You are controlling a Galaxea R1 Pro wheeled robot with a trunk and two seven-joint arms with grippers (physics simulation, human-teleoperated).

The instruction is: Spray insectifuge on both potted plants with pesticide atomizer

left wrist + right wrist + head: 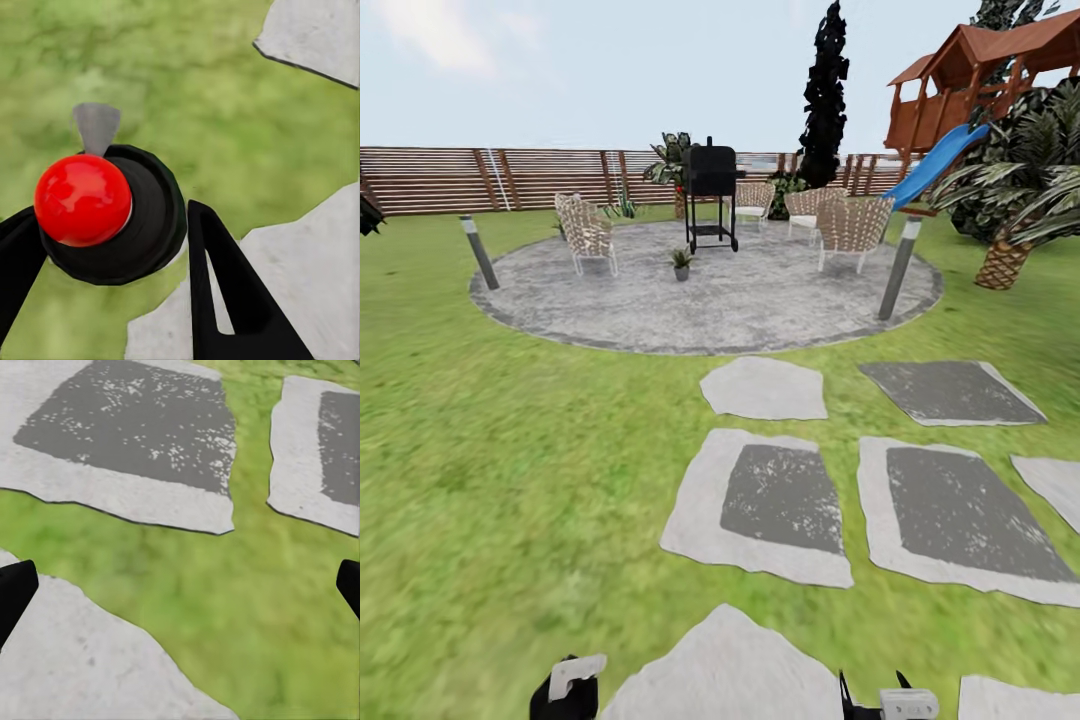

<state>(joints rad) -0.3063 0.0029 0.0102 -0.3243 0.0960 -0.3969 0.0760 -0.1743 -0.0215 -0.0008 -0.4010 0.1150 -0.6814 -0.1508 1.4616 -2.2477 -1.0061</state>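
Low at the left edge of the head view, the left gripper (570, 685) hangs over the lawn (510, 450); its wrist view shows two dark fingers (225, 285) spread apart, holding the black atomizer with a red ball (82, 199) between them. Farther right, stepping stones (765, 500) lead to the round patio (710, 290), where one small potted plant (681, 263) stands near the black grill (711, 195). At the right, the right gripper (895, 700) hangs low, its fingers (15, 592) wide open over grass and stone.
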